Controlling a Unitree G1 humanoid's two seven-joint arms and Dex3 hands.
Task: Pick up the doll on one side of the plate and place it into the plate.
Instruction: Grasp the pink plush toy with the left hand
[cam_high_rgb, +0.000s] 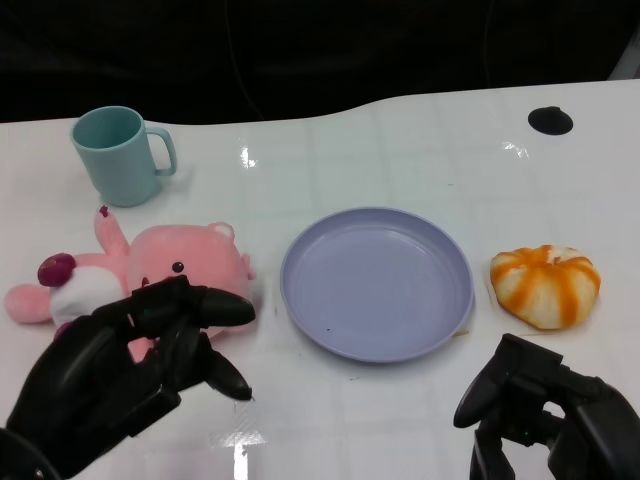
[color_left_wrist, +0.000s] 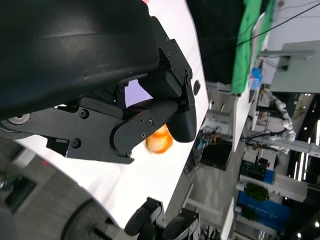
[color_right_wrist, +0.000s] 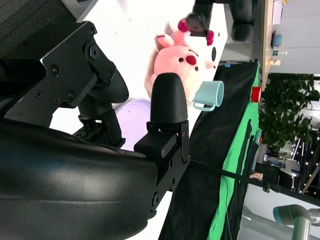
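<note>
- The pink doll (cam_high_rgb: 150, 268) lies on its side on the white table (cam_high_rgb: 420, 150), just left of the purple plate (cam_high_rgb: 377, 282) and not yet lifted; that looks like the one to take, since your left hand (cam_high_rgb: 125, 365) hovers right beside it.
- Your left hand holds nothing, its fingers spread apart above the doll's near edge. Bring it lower and further over the plump pink body before closing.
- Grip the round body, not the thin arm or the dark red foot; soft plush probably sags and slips from a shallow hold.
- Lift clear of the plate's raised rim, then release over the plate's middle.
- Keep away from the teal cup (cam_high_rgb: 119, 154) behind the doll.
- Your right hand (cam_high_rgb: 545, 415) rests empty near the orange striped toy (cam_high_rgb: 545, 285), fingers curled in; leave it parked.
</note>
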